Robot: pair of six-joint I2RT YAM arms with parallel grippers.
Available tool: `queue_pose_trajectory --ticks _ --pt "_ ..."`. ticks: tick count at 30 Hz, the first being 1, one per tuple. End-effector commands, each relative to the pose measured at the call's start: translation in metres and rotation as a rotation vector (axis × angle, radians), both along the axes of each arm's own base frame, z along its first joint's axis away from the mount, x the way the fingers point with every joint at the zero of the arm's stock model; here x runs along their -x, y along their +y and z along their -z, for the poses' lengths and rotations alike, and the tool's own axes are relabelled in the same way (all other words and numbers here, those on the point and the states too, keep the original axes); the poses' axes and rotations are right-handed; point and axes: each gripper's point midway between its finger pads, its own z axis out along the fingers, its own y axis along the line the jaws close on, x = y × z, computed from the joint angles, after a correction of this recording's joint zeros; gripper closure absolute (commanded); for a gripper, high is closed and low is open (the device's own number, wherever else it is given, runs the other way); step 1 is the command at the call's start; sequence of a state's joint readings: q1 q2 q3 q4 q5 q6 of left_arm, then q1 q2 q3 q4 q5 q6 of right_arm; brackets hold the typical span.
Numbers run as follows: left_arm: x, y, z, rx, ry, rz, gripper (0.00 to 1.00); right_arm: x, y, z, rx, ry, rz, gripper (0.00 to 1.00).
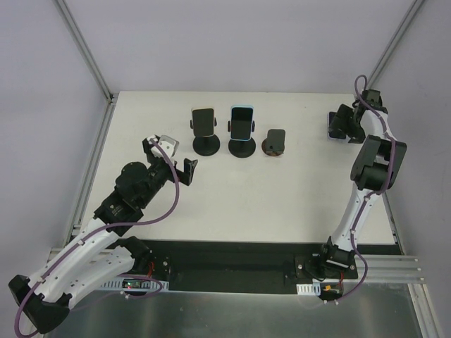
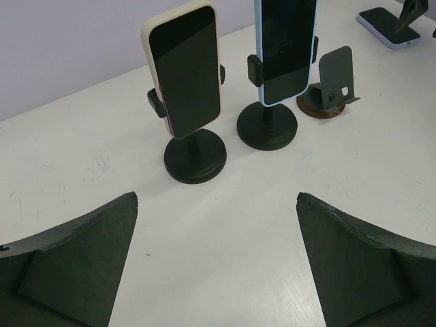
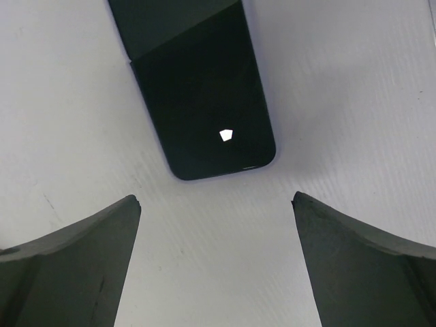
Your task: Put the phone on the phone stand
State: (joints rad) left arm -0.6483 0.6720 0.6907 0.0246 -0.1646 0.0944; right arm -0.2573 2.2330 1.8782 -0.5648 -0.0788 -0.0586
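Right gripper (image 3: 214, 199): jaws wide apart, nothing between them, poised above the phone (image 3: 204, 102). That phone lies flat, dark screen up, on the table (image 1: 282, 204) near the far right edge; its near end sits just ahead of the open fingertips and is not touched. Left gripper (image 2: 216, 197): also spread wide and empty, hanging over bare tabletop on the left side and facing the row of stands. Row, left to right in the top view: a cream-cased phone (image 2: 185, 71) clamped upright on a black pedestal stand (image 2: 195, 158), a blue-cased phone (image 2: 286, 48) on a second pedestal stand (image 2: 267, 126), then the small empty stand (image 2: 330, 85) with a brown round base. Empty stand and flat phone are well apart. Judgement: the task is at its start; no grasp is made. Left to do: close on the phone, lift, carry to the empty stand, seat it.
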Motion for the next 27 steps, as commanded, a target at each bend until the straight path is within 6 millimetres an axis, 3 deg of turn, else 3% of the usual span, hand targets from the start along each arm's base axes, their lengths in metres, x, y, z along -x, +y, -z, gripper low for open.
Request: queue_pose_trajectory --ticks 1,8,11,15,23,27 --pt "0.0 -0.006 -0.008 0.013 -0.028 0.023 0.01 -0.011 -0.016 -0.011 -0.021 -0.055 -0.028 0.04" --pt "-0.004 -0.007 -0.002 -0.005 -0.012 0.021 0.01 -0.036 -0.012 0.0 -0.094 -0.069 -0.055 0.04" --pt "-0.005 -0.007 0.001 -0.01 -0.006 0.016 0.01 -0.036 -0.012 0.011 -0.114 -0.024 -0.037 0.04" --pt "-0.008 -0.008 0.005 -0.022 0.004 0.013 0.01 -0.043 -0.007 0.007 -0.157 -0.015 -0.037 0.04" --pt "-0.011 -0.011 0.01 -0.033 0.022 0.015 0.01 -0.025 0.008 0.029 -0.028 0.137 -0.034 0.04" --pt "-0.012 -0.011 0.01 -0.033 0.024 0.013 0.01 -0.016 0.003 0.035 0.056 0.208 -0.008 0.04"
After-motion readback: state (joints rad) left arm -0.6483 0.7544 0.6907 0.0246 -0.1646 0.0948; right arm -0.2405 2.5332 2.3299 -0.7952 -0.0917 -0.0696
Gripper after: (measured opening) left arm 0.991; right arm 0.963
